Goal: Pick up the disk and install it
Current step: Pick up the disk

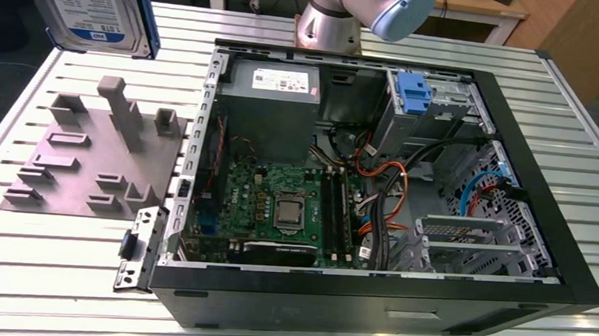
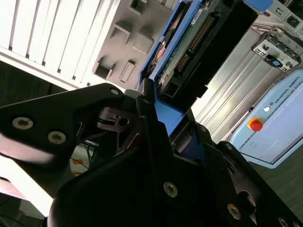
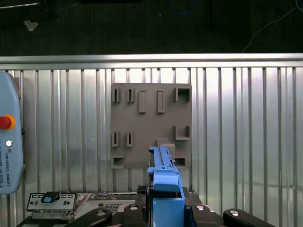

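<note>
The pincer (image 3: pixel 165 209) was clenched on the disk (image 1: pixel 99 6), held aloft at the exterior view's far left, above the grey fixture plate (image 1: pixel 75 171). Pick-up looked done. The disk was not yet installed in the open computer case (image 1: pixel 375 291).

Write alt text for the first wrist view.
The gripper holds the disk edge-on by its blue bracket, over a grey slotted fixture plate that lies on a ribbed metal table. A teach pendant with a red button lies beside the plate.
</note>
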